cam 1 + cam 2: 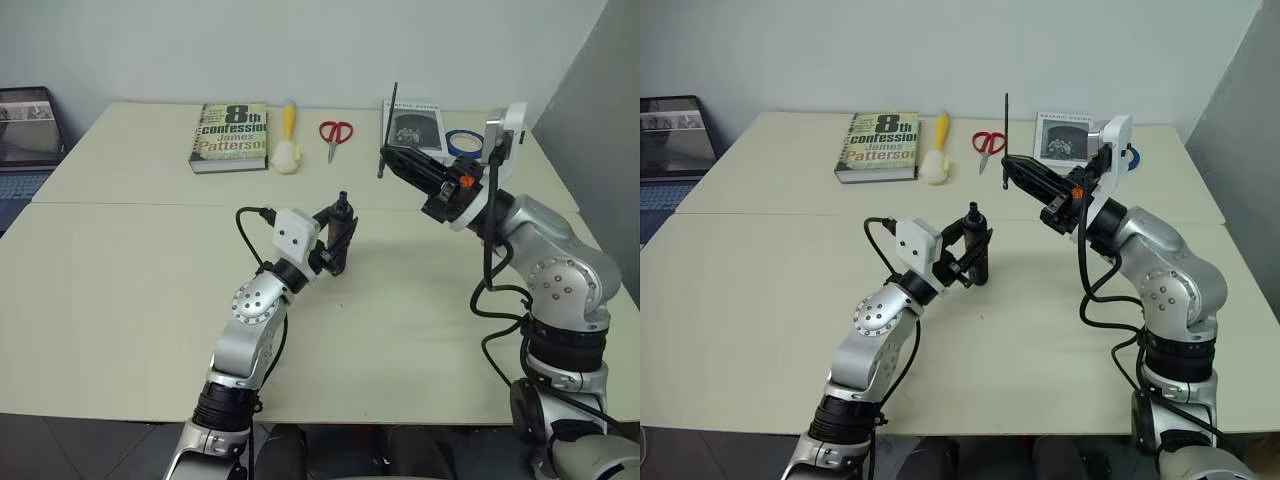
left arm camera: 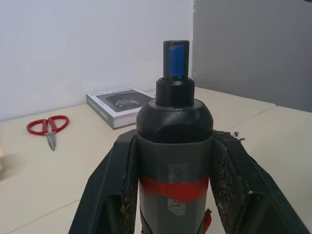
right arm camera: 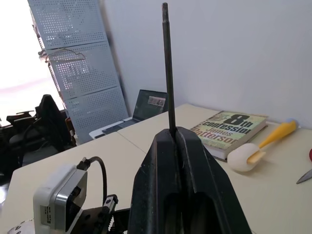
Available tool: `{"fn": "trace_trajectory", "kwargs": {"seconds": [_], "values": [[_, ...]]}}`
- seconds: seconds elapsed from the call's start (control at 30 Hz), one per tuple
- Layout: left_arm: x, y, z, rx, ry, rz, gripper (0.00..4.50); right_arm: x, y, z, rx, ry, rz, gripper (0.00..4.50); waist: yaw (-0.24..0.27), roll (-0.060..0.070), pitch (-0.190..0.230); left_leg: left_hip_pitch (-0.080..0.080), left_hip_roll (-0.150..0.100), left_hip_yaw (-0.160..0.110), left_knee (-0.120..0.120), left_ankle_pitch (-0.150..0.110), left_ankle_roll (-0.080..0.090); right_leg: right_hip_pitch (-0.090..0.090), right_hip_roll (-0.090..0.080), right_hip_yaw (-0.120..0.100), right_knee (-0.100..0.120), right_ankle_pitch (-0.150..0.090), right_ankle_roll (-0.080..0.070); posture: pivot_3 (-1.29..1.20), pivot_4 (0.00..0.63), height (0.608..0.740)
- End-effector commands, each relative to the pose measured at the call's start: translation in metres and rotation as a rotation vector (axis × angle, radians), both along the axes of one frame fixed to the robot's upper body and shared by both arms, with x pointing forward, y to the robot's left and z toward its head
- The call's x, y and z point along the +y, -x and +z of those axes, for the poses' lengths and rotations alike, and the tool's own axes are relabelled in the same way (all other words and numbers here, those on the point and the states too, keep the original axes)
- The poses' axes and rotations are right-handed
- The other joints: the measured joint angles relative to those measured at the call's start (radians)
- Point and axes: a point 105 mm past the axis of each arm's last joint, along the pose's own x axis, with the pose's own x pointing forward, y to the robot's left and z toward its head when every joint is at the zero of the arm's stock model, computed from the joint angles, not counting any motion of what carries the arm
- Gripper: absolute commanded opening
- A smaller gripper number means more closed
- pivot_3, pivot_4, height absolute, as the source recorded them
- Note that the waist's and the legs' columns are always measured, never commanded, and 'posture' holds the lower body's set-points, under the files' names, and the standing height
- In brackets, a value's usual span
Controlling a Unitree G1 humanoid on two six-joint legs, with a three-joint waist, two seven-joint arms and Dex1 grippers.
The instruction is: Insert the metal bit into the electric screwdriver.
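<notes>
Above the middle of the pale worktop, the left claw pinches the electric screwdriver upright, its bluish tip uppermost, the black fingers pressed against both sides of the body at the red band. Up and to the right of it, well apart, the right claw is pressed together on the metal bit, which stands nearly vertical and sticks out above and a little below the fingertips. Between the two claws there is open air and bare worktop beneath. Beyond the right claw, along the far edge, lie a dark booklet and a blue tape roll; beyond the left claw lie red scissors, a yellow-handled brush and a paperback book. A seam crosses the worktop just behind the left claw.
</notes>
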Motion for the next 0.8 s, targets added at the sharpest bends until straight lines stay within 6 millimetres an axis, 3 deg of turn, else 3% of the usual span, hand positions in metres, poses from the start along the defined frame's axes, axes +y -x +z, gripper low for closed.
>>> {"fn": "trace_trajectory", "kwargs": {"seconds": [0.03,0.8], "values": [[-0.009,0.013,0.018,-0.035,0.008,-0.122,1.66,0.000,0.008,0.017,-0.077,-0.013,0.051,0.00,0.000,0.000,0.000,0.000,0.000,0.000,0.000,0.000,0.000,0.000,0.000,0.000,0.000,0.000,0.000,0.00,0.150,0.740],[-0.008,0.018,0.004,0.051,-0.024,-0.225,1.66,0.019,0.007,0.004,-0.041,0.032,0.278,0.00,0.000,0.000,0.000,-0.001,0.000,0.000,-0.001,0.000,0.000,-0.001,0.000,0.000,-0.001,-0.001,0.000,0.00,0.150,0.740]]}}
